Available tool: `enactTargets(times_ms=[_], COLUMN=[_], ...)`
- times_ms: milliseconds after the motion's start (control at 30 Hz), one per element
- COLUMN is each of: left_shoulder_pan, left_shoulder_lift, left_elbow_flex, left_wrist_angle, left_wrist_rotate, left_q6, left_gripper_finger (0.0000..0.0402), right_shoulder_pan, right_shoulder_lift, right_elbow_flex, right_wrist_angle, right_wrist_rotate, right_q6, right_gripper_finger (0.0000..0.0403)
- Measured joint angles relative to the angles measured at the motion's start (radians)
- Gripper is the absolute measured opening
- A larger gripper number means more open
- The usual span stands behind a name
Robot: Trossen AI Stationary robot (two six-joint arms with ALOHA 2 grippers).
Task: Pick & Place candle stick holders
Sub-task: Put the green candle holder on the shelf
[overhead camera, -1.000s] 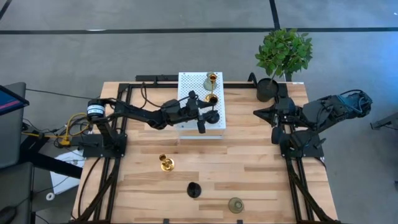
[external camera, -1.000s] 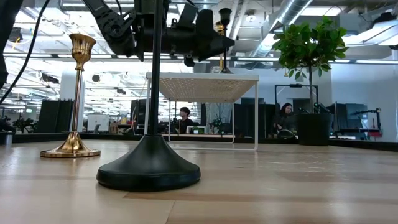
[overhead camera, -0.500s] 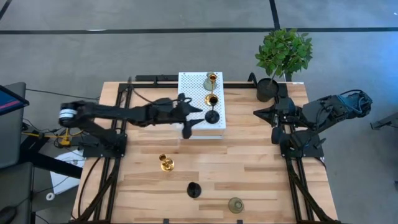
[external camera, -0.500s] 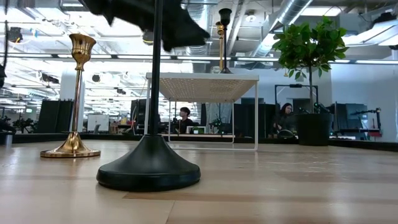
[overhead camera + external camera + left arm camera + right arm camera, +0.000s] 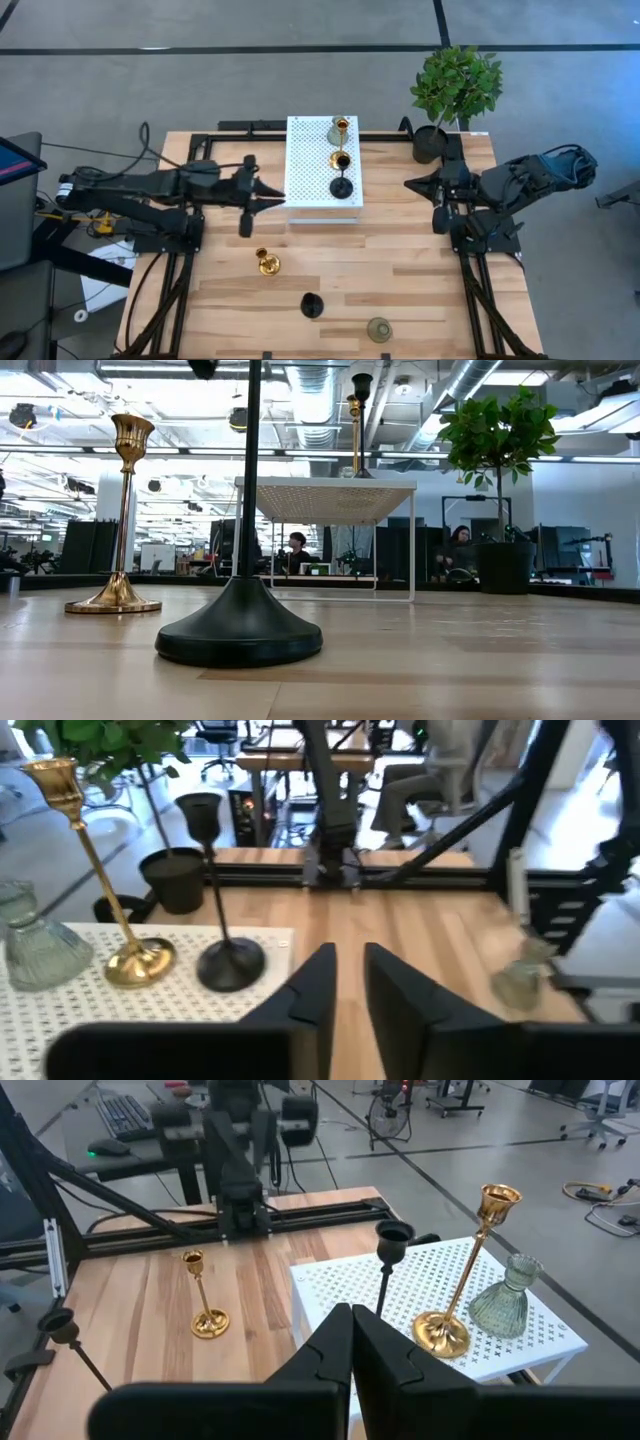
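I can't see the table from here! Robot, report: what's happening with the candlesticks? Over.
Left gripper empty, slightly open, beside white stand. Right gripper shut, parked. Three holders on stand, three on table: gold, black, grey-green. Nothing blocking.

The high view looks straight down on the whole light wooden slatted table (image 5: 400, 260). The low view sits at tabletop level, close to a black candlestick holder (image 5: 239, 615), facing the white perforated metal stand (image 5: 327, 498). Both wrist views face that stand (image 5: 120, 995) (image 5: 440, 1305) from opposite sides.
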Motion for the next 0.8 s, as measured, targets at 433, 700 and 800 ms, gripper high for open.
enactTargets(times_ms=[433,700,800], left_shoulder_pan=[-0.124,-0.174,-0.189], left_shoulder_lift=[-0.122,-0.120,-0.120], left_elbow_flex=[0.000,-0.028,-0.044], left_wrist_angle=[-0.364,-0.388,-0.387], left_wrist_rotate=[-0.049,-0.052,-0.053], left_q6=[-0.102,-0.151,-0.186], left_gripper_finger=[0.0004,0.0003,0.0003], right_shoulder_pan=[0.000,0.000,0.000], right_shoulder_lift=[0.099,0.103,0.103], right_elbow_flex=[0.000,0.000,0.000], right_wrist_angle=[0.017,0.049,0.072], right_wrist_rotate=[0.001,0.003,0.003], right_q6=[0.078,0.079,0.090], right_gripper_finger=[0.0000,0.0000,0.0000])
